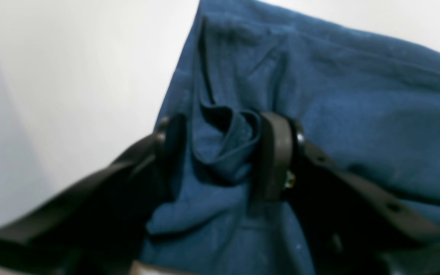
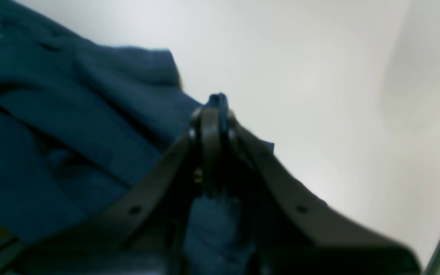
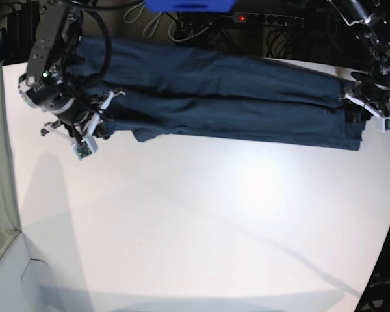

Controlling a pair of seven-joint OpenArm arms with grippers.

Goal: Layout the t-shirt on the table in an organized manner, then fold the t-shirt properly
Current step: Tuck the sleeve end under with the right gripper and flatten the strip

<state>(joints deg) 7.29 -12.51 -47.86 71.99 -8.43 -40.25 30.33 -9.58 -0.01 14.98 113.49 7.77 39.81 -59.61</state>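
T-shirt [image 3: 234, 97]: dark navy-blue all over, plain, no print or pattern; folds read as darker, near-black shadow lines. In wrist views same cloth looks a bit more teal-blue. Table [image 3: 201, 221]: white, matte, no markings; soft grey shadows on it. Left gripper [image 1: 227, 152] and right gripper [image 2: 213, 126]: fingers black/dark brown, small brass-coloured screw at the pads. White brackets w/ green boards on both wrists, base view.

Background Items Beyond the Far Edge

A black power strip [image 3: 268, 20] with a lit red indicator lies along the top of the base view. Pale cables [image 3: 157, 25] loop just beside it. A blue object [image 3: 188, 5] sits above them, cut off by the frame edge.
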